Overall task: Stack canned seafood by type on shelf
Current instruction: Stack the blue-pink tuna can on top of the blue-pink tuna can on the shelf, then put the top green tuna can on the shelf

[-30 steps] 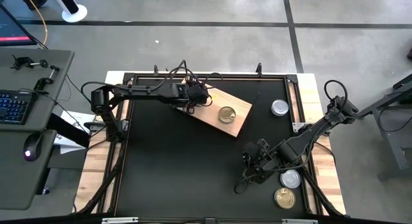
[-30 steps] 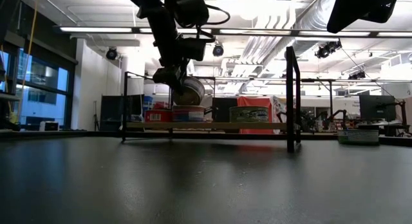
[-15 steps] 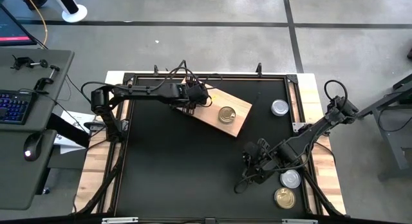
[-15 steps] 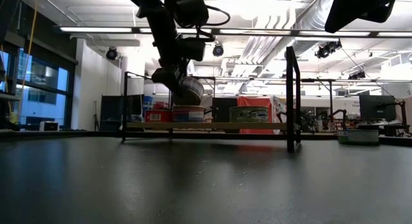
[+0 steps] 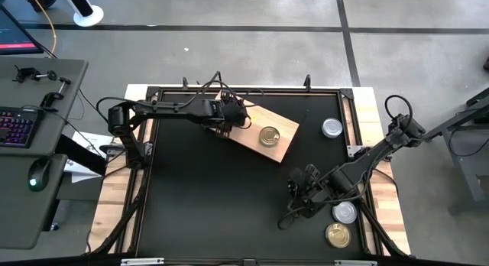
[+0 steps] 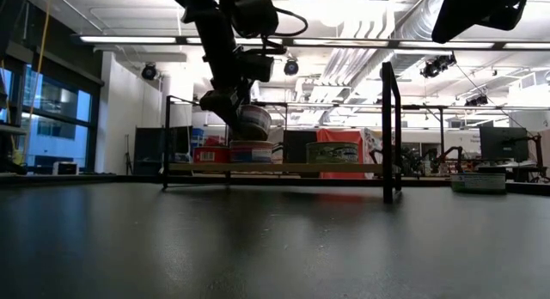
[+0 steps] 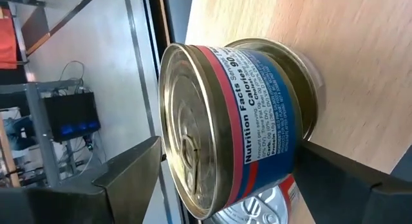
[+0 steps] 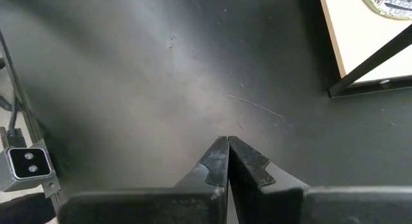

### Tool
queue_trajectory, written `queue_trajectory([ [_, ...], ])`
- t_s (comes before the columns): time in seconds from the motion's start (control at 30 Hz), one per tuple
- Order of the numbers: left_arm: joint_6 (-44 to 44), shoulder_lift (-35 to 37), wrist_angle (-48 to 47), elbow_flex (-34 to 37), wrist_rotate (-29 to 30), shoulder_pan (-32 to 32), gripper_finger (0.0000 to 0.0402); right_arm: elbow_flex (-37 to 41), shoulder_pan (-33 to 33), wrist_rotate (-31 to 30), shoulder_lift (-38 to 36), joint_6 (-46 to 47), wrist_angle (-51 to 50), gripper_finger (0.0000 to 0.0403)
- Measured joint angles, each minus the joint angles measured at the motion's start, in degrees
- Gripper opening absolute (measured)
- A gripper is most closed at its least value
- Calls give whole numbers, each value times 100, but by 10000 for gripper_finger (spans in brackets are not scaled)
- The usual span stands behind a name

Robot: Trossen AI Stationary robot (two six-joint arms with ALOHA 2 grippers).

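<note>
Your left claw (image 7: 225, 179) grips a blue-labelled tin (image 7: 238, 127) just above another tin (image 6: 250, 152) on the shelf (image 5: 263, 134); level it, centre, then release. Right claw (image 8: 228, 161) closed, idle.

My table (image 5: 229, 197) is black-topped, set on a grey concrete floor (image 5: 229, 52) crossed by dark lines. A grey desk (image 5: 46, 144) beside me carries a lit keyboard (image 5: 17, 127) and mouse (image 5: 36, 179). Windows (image 6: 51, 118) and ceiling strip lights (image 6: 146, 39) illuminate the room beyond.
</note>
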State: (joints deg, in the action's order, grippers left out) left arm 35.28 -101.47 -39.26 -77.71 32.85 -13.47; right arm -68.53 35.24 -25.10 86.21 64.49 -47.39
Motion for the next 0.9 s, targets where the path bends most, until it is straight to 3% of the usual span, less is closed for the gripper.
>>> queue_trajectory([
  [0.57, -191, 15, -139, -78, -104, -113, 329, 0, 0, -2, 1, -44, 162, 0],
  [0.77, -241, 39, -597, -78, -104, 26, 329, 0, -2, 23, -3, -255, 177, 0],
  [0.9, -666, 290, -1054, -76, -252, 245, 329, 0, 30, 408, -225, -561, 140, 0],
])
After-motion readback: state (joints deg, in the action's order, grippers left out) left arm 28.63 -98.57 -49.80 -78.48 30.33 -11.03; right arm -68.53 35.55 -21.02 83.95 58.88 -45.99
